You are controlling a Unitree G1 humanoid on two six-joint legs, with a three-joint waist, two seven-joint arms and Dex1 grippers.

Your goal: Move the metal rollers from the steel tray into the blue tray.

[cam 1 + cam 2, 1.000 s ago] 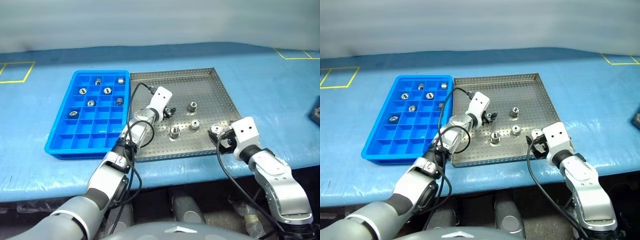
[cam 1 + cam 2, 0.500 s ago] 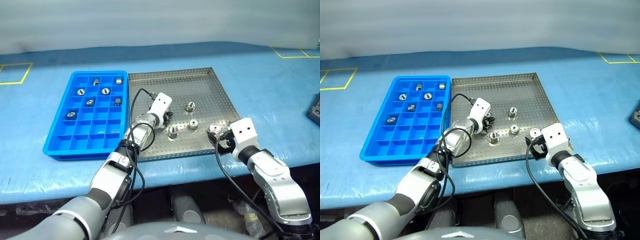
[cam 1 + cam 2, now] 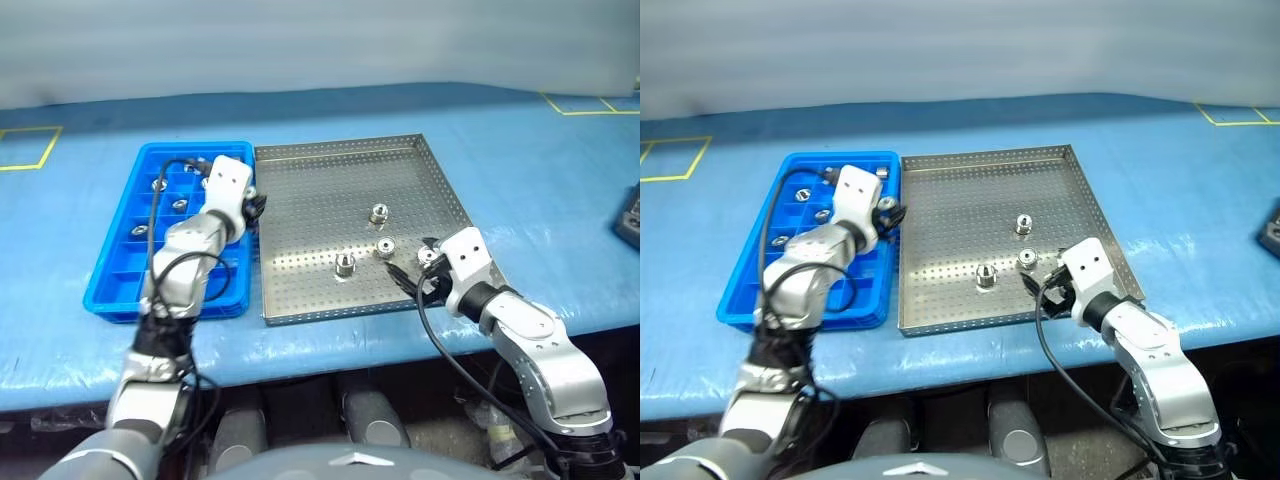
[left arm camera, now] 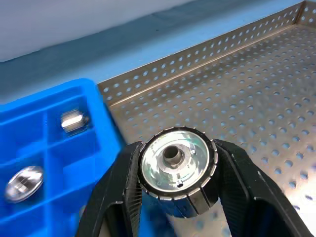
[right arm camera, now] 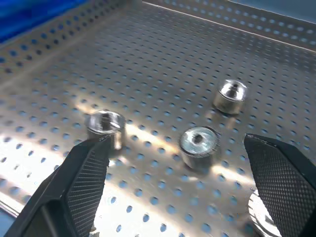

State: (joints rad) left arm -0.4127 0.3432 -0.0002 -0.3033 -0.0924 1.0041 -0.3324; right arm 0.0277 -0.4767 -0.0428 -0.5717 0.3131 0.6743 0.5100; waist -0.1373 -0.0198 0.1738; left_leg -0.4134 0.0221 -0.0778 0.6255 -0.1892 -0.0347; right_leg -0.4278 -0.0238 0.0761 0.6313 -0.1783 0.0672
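Left eye view gives you the whole bench, covered in blue sheeting (image 3: 560, 170). On the left sits the bright blue plastic tray (image 3: 110, 290) with its grid of small square compartments; several small shiny silver metal rollers (image 3: 138, 229) already lie in its far compartments. Your left gripper (image 3: 252, 205) hangs over the blue tray's right edge, towards its far end, right beside the seam with the steel tray. In the left wrist view you can see its two black fingers (image 4: 116, 192) clamped on one roller (image 4: 177, 168), end face and dark central hole turned to the camera, with a blue compartment wall below.

Just to the right, touching or nearly touching the blue tray, lies the large square tray of grey perforated sheet metal (image 3: 330, 170) with a low rim. Three rollers stand on it in its near right part: one nearer and to the left (image 3: 345, 264), one in the middle (image 3: 386, 248), one farther off (image 3: 379, 212). A fourth roller (image 3: 428, 256) lies beside your right gripper (image 3: 408, 281), which hovers low at the steel tray's near right corner. Its fingers (image 5: 81, 185) are spread wide and hold nothing.
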